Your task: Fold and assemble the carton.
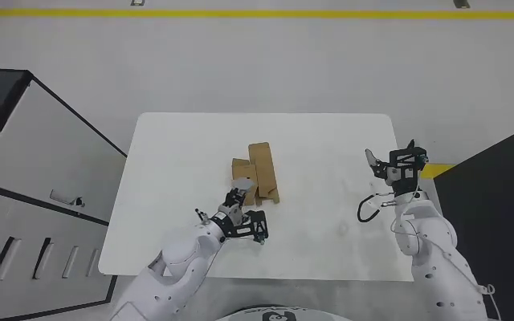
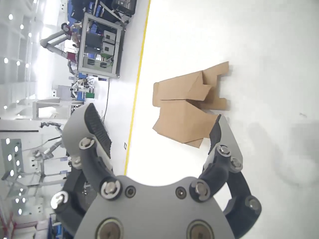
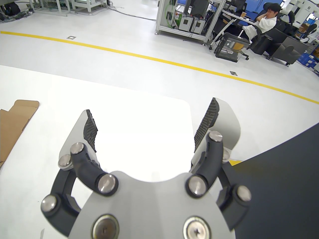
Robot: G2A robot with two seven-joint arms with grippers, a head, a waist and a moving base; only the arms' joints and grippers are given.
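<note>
Left gripper point(image 2: 154, 115) sat spread wide, right at the near end of the half-folded carton point(image 1: 259, 172), mid-table point(image 1: 321, 241). Right gripper point(image 3: 152, 115) gaped wide too, out by the right edge, well apart.

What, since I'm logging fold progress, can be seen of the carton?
The carton is plain brown cardboard, partly folded: panels stand up in a loose, tented shape with flaps splayed, nothing closed. It rests near the middle of the white table. The open left hand sits at its near end; contact cannot be told.
</note>
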